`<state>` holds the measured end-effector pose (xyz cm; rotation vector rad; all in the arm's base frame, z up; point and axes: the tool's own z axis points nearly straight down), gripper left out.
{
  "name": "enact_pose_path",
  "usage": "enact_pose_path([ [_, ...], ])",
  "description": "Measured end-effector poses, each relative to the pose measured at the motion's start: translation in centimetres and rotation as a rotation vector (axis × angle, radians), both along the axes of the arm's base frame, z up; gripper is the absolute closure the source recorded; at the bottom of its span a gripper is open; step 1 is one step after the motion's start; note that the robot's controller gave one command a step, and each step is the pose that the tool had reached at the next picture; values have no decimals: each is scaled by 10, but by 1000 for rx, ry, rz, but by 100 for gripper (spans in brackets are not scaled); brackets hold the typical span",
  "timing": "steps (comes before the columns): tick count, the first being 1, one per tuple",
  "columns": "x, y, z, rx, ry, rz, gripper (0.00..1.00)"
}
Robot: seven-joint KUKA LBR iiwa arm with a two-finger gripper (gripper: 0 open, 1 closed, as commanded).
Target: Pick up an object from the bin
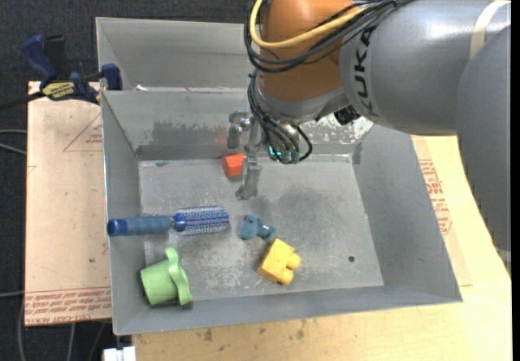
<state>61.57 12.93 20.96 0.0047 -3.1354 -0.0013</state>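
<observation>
Landmark for this entry: blue brush, lying flat on the floor of the bin, handle to view-left, bristle head to view-right

Gripper: down inside the bin, beyond the brush's bristle head toward the back wall and a little right of it. It sits low. Contact with the floor: cannot tell. Jaw opening: cannot tell, since the wrist and its cables hide the upper part. Nothing visibly clamped.

Nearest object: small orange block, beyond the brush head toward the back wall and just beside the gripper, on the side toward the brush handle. Touching or barely apart: cannot tell. It does not look enclosed.

Other contents:
- small blue-grey piece, just right of the brush head
- yellow block, right of the brush, nearer the front wall
- green cup-shaped piece, in front of the brush handle, toward the front wall
- all three lie apart from the gripper

Judgement: the arm is at the approach stage, low in the bin with no grasp made and nothing lifted, so the task is at an early point. If the orange block is the target, the next move calls for a small sideways correction to straddle it, then a close and a straight lift. The block is small and could get nudged away instead of caught
</observation>
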Motion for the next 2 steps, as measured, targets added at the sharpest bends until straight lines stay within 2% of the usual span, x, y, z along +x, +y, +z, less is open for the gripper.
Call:
enact_pose_path([
  [1, -36, 53, -143, 2, -1, 282, 0],
  [2, -46, 54, -108, 2, -9, 227, 0],
])
